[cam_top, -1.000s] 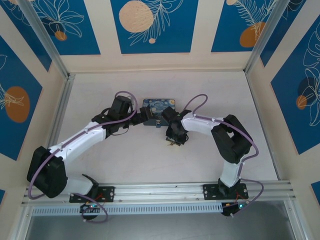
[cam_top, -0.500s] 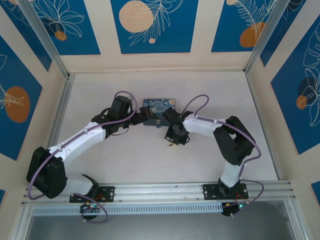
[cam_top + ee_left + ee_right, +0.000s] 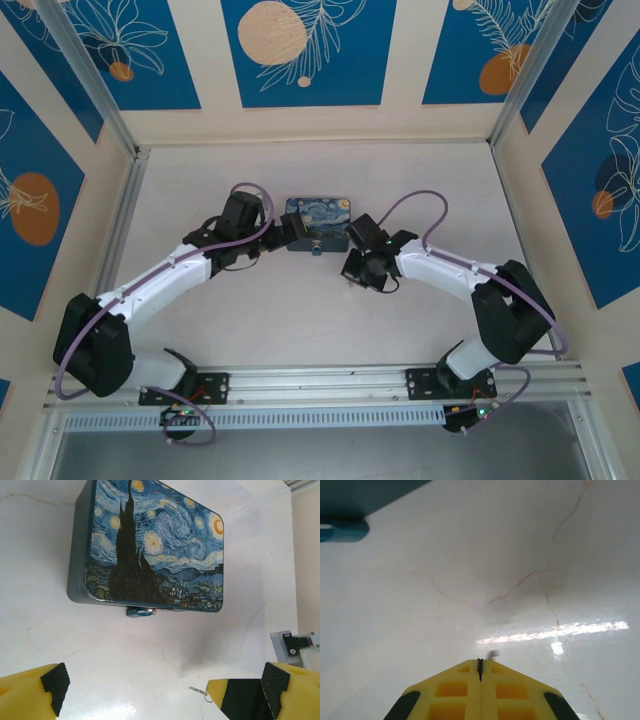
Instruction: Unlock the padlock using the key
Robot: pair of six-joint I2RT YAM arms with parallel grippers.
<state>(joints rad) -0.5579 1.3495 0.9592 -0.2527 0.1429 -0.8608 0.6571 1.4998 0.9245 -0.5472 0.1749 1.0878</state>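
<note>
near the tin (image 3: 155, 545) front, right tool (image 3: 480, 662) sits clamped on the key (image 3: 492, 654), left tool (image 3: 165, 680) wide apart; insertion step, apparently: next move needs key tip aligned with padlock (image 3: 142, 612) keyway.

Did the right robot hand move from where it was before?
Yes. The right gripper slid slightly to the right, away from the tin.
</note>
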